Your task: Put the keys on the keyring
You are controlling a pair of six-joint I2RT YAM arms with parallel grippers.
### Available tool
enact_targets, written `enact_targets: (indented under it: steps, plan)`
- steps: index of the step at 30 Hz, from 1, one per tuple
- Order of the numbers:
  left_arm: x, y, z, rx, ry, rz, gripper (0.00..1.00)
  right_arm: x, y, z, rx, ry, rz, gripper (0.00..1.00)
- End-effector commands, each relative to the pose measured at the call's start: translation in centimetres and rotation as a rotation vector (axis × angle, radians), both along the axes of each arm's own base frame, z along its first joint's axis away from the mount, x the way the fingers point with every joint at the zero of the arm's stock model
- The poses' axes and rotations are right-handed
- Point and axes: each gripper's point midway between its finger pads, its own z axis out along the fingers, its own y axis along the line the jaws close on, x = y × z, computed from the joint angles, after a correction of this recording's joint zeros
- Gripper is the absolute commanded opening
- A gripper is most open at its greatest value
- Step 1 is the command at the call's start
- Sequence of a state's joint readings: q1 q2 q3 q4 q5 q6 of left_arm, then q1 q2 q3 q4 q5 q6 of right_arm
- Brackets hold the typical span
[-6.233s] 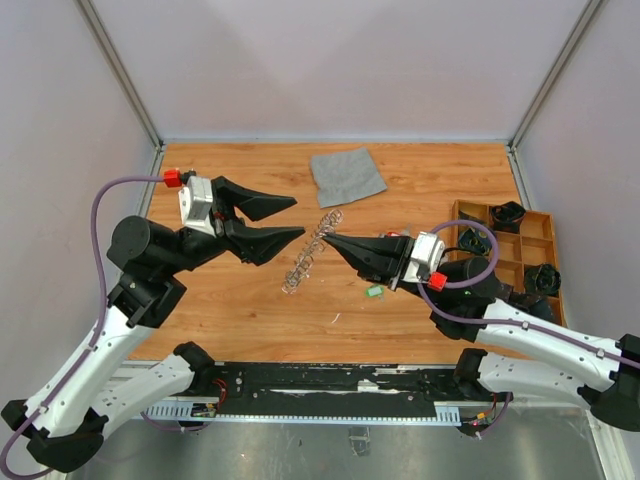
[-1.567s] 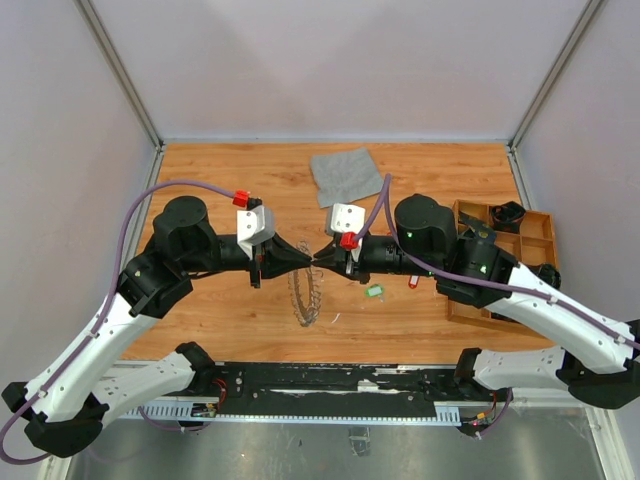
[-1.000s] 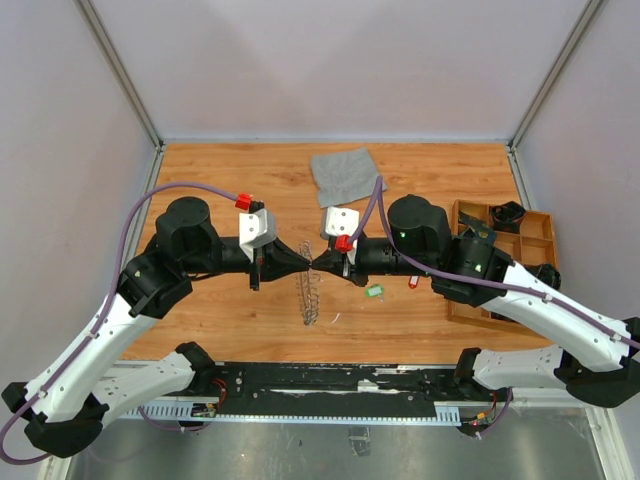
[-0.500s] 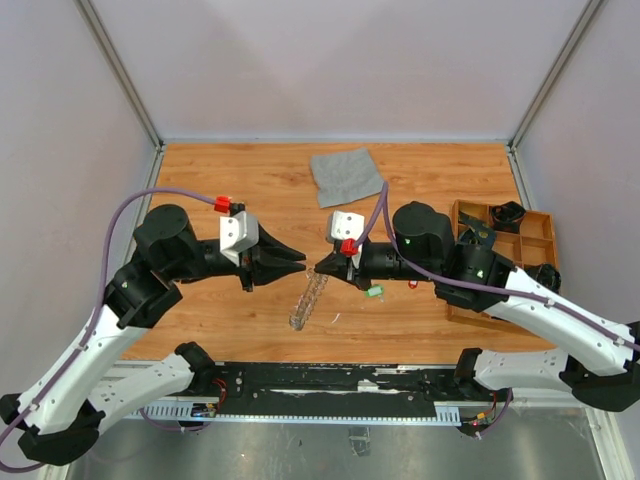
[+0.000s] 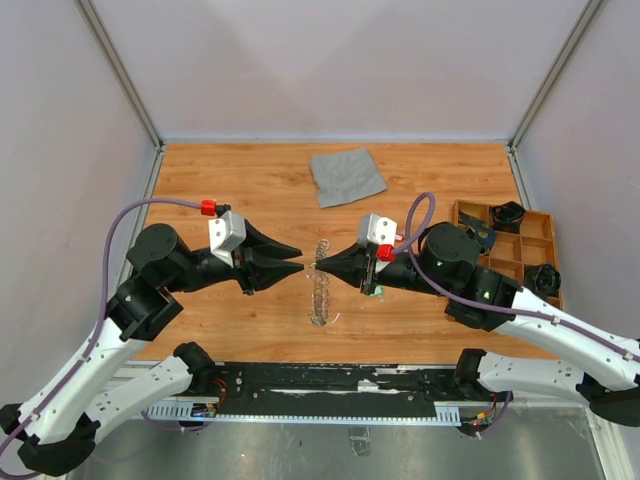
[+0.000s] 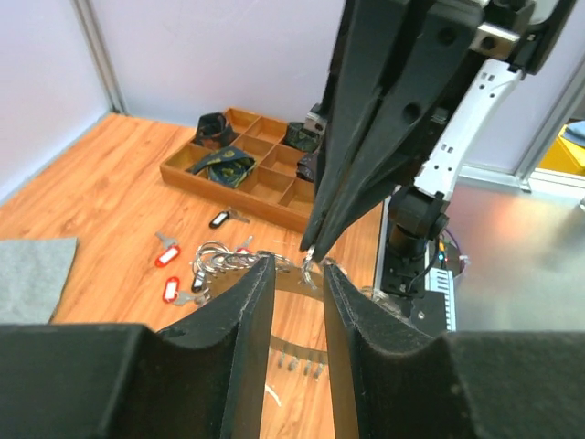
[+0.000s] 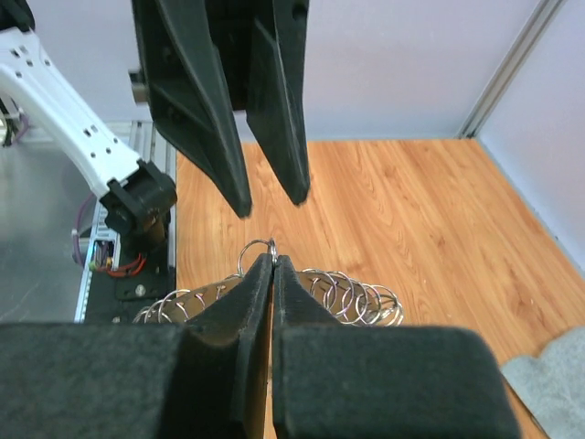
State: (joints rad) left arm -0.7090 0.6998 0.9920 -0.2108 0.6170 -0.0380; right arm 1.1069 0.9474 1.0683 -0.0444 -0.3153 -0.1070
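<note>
Keyring, one, in closed right tool, left tool parted, two red-tagged keys

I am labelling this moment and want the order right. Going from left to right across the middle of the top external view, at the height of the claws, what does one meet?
left claw → keyring, hanging at the right claw's tip → right claw → wooden tray

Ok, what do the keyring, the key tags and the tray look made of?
The keyring looks like bare polished metal: thin silvery loops with bright glints. The key tags are probably plastic: smooth, evenly coloured red or black. The tray looks like unpainted wood: matt, warm brown.
</note>
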Motion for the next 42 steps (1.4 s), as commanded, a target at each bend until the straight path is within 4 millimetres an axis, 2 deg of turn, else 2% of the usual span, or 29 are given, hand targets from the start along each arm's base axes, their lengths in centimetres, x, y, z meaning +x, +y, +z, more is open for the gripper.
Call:
enact_targets:
  steps: [1,10,18,24,34,42]
  plan:
    - [0.8,0.2,1.2,-0.083,0.009,0.061,0.34,-1.4,-0.1,5.6,0.24,-0.051,0.049,0.0]
    - [1.0,1.3,2.1,-0.133,-0.025,0.119,0.32,-2.1,-0.7,7.5,0.359,-0.061,0.067,0.0]
    - [0.3,0.7,3.0,-0.174,-0.036,0.061,0.32,-2.1,-0.2,7.7,0.388,-0.052,0.08,0.0]
    - [0.3,0.2,2.3,-0.166,-0.03,0.04,0.31,-2.1,0.0,8.1,0.397,-0.054,0.087,0.0]
    - [-0.1,-0.1,3.1,-0.194,-0.041,0.001,0.31,-1.9,0.6,7.7,0.391,-0.044,0.093,0.0]
    - [-0.3,-0.6,2.6,-0.186,-0.028,-0.029,0.3,-1.9,0.8,7.6,0.388,-0.039,0.099,0.0]
